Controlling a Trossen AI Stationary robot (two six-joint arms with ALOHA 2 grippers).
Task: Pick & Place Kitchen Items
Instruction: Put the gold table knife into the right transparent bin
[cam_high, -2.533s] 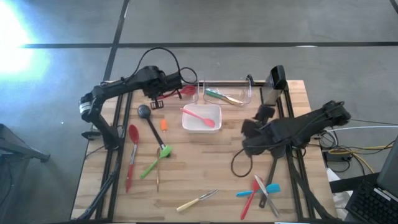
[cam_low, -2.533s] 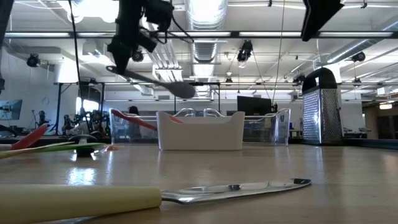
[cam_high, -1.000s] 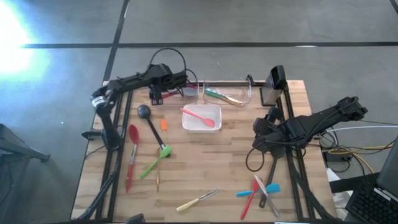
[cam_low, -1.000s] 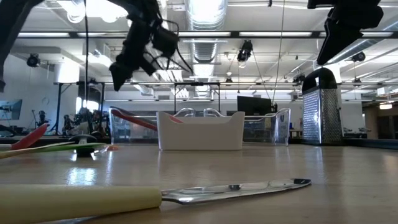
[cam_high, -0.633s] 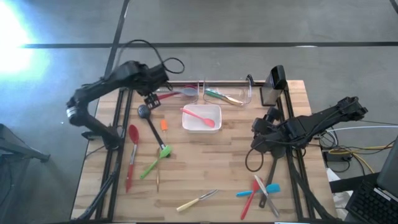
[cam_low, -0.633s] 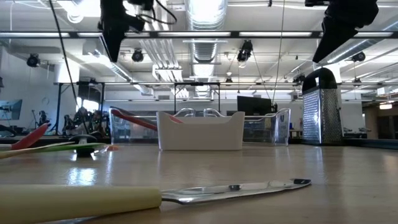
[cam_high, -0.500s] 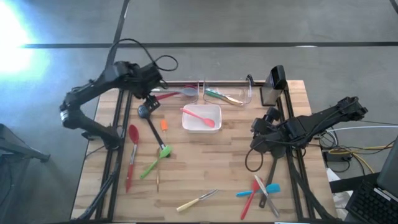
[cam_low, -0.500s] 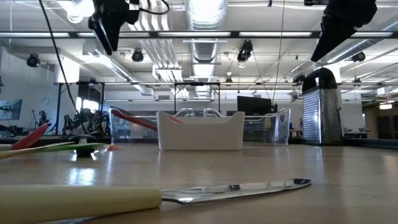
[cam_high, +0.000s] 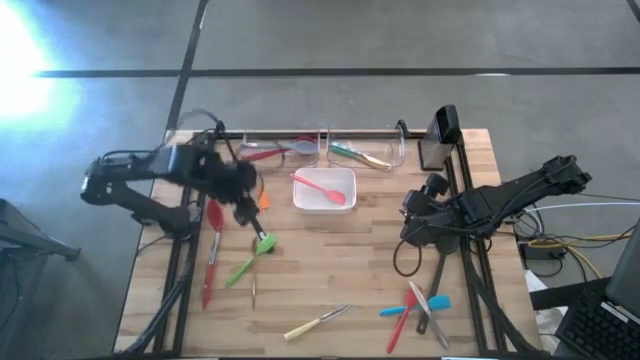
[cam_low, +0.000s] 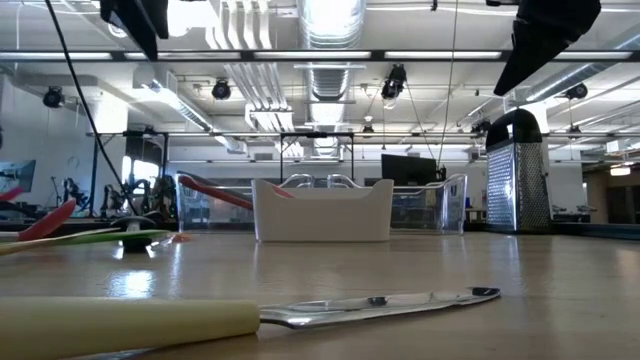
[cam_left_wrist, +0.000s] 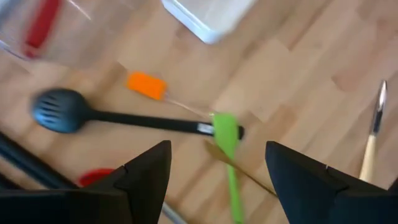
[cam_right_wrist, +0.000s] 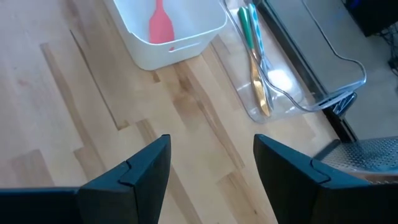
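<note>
Moved forward from the clear bins, the left gripper (cam_high: 243, 190) now hovers open and empty above the black ladle (cam_left_wrist: 118, 117) and green spatula (cam_left_wrist: 227, 155). Right gripper (cam_high: 412, 222) waits open, empty, right of the white dish (cam_high: 325, 200) holding a pink spoon (cam_high: 320, 186).

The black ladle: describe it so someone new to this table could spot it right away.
Start at the white dish in the middle of the back half of the table. On the bare wood to the left of the dish lies the black ladle, under the left gripper. It is an all-black utensil; its handle end meets a green spatula, with a small orange piece beside it.
</note>
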